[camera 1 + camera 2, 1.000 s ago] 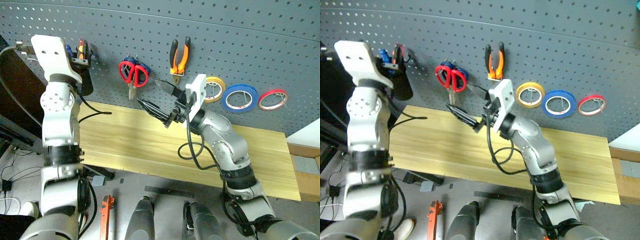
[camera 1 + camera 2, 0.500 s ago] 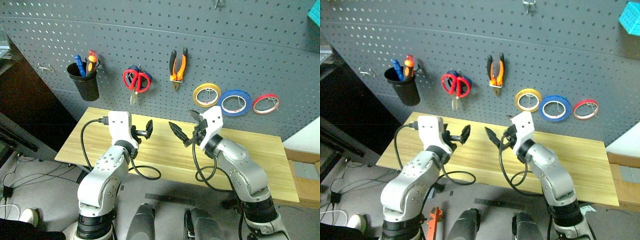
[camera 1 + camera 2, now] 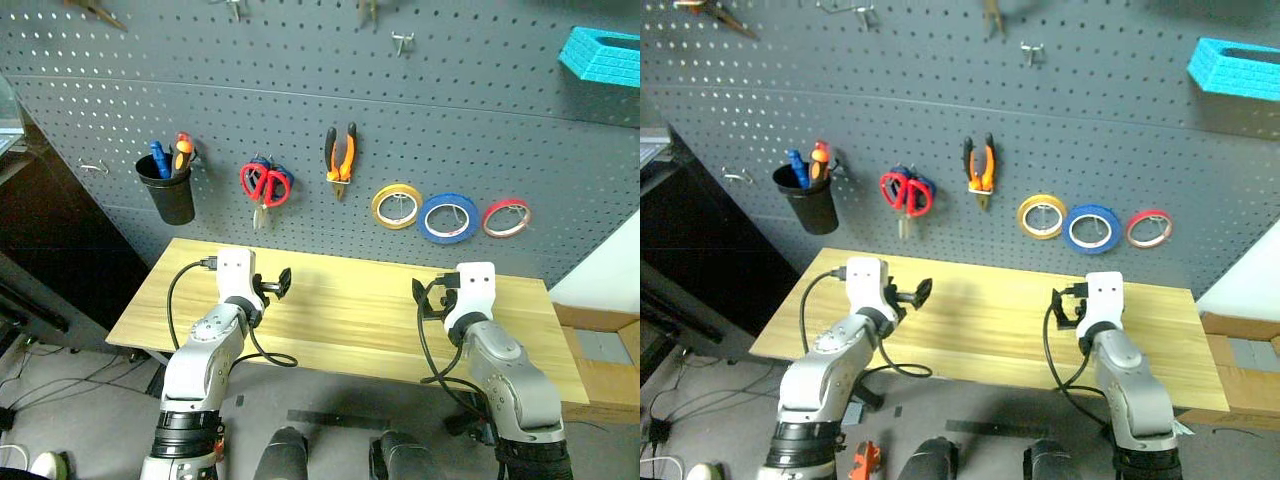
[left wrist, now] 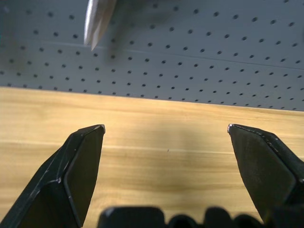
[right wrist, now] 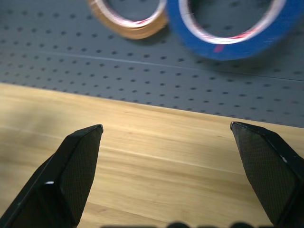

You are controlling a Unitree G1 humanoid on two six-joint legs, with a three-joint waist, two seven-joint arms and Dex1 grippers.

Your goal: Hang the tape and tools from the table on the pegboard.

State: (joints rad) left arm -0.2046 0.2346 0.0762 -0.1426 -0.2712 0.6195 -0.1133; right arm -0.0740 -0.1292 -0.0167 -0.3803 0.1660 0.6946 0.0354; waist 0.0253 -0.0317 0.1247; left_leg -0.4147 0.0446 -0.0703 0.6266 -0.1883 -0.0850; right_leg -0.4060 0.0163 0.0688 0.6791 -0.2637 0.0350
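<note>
On the pegboard (image 3: 300,90) hang the scissors (image 3: 265,185) with red loops, the orange-and-black pliers (image 3: 340,160) and the blue tape (image 3: 448,217). The orange-handled screwdriver (image 3: 181,150) stands in a black cup (image 3: 168,195) hooked to the board. The table (image 3: 340,315) of pale wood lies bare below. My left gripper (image 3: 275,285) hovers open over the table's left half, empty, as its wrist view (image 4: 165,127) confirms. My right gripper (image 5: 166,126) hovers open and empty over the right half, facing the blue tape (image 5: 223,47).
A yellow roll (image 3: 397,205) and a thin red roll (image 3: 505,217) flank the blue tape. Blue loops peek out behind the red scissors. A blue-handled tool (image 3: 158,158) shares the cup. A turquoise block (image 3: 605,55) sits high right. Cardboard boxes (image 3: 600,350) stand right of the table.
Both arms have come down from the pegboard to just above the table, and the right gripper swung to the right. The camera has tilted up. Both grippers stay open.
</note>
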